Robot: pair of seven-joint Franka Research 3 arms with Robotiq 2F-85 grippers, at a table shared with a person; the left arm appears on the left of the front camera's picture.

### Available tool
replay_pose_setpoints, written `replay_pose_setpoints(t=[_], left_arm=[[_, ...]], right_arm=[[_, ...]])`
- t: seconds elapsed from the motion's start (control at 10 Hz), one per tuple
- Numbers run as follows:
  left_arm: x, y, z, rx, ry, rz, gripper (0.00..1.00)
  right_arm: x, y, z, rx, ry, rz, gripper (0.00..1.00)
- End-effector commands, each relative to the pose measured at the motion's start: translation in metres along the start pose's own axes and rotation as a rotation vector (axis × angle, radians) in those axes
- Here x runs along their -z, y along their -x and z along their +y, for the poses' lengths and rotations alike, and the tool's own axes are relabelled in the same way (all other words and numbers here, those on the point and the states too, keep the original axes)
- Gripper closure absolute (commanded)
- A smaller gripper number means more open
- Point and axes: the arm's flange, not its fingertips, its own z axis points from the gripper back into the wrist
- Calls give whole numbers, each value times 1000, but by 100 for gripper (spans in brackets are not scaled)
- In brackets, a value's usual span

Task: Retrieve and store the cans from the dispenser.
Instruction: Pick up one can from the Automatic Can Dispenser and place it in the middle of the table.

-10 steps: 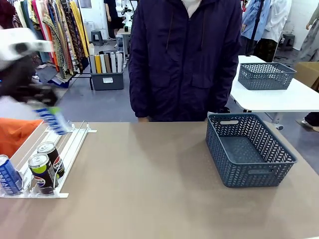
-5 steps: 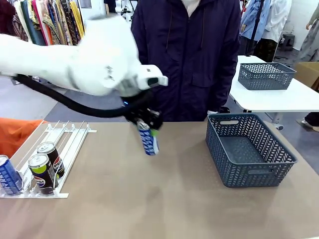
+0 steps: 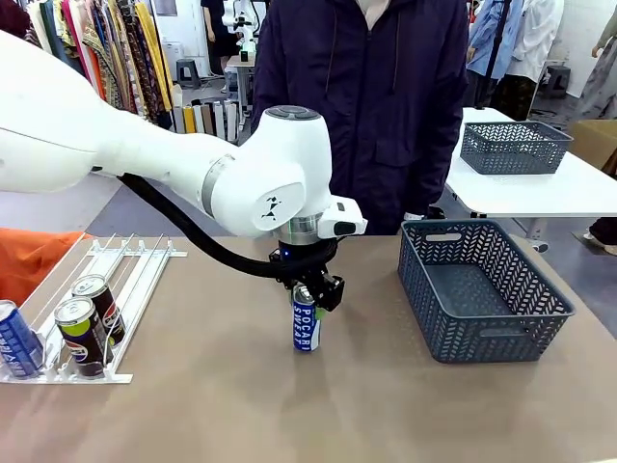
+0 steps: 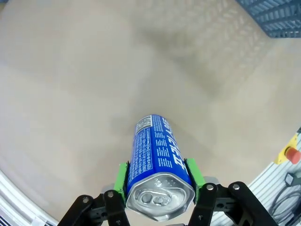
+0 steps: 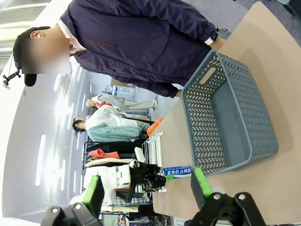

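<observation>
Aluminium, thin and smooth: judged light to middling in weight, stiff end to end but quick to dent under a hard side squeeze, slick on the printed wall, so best pinched across the upper body just below the lid with modest force. Front view: reaches in from the robot's left and hangs vertically over the table [image 3: 241, 405], wrist turned straight down, left gripper [image 3: 310, 289] clamped around the top of the blue can [image 3: 305, 330]. Holds it upright directly beneath the hand, base on the tabletop or just above, cannot tell which. Leaves the grey basket [image 3: 482, 338] well apart to the hand's right and the dispenser [image 3: 135, 270] well apart to its left, with black cans [image 3: 85, 333] and a second blue can [image 3: 14, 340] parked at the low end. Left wrist view: looks down along the blue can [image 4: 155, 150], silver lid nearest the camera, green pads [image 4: 121, 178] pressed on opposite sides just under the rim, left gripper [image 4: 157, 176] square to the wall with no tilt apparent; grey basket [image 4: 277, 19] far ahead of the fingertips. Right wrist view: shows the right gripper [image 5: 146, 188] spread wide with nothing between its fingers, held well away from the blue can [image 5: 177, 172] and from the grey basket [image 5: 202, 117] beyond its fingertips.
</observation>
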Motion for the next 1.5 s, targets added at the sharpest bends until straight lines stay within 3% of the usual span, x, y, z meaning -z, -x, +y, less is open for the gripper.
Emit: replay_pose_setpoints(t=[0.0, 0.1, 0.2, 0.3, 0.7, 0.9, 1.2, 1.4], left_arm=[[-12, -5, 5, -17, -18, 12, 100], [-12, -4, 3, -12, -22, 16, 100], [-11, -5, 2, 0, -31, 16, 43], [-13, -5, 2, -4, -33, 9, 0], [-35, -2, 5, -6, -25, -39, 0], [-89, 23, 23, -19, 5, -113, 0], [-189, 93, 106, -59, 171, -152, 0], [-234, 176, 206, -208, 354, -252, 0]], right_arm=[[2, -2, 0, -24, -26, -14, 0], [2, -2, 0, -24, -26, -14, 0], [2, -2, 0, -24, -26, -14, 0], [2, -2, 0, -24, -26, -14, 0], [2, -2, 0, -24, -26, -14, 0], [2, -2, 0, -24, -26, -14, 0], [2, -2, 0, -24, -26, -14, 0], [2, -2, 0, -24, -26, -14, 0]])
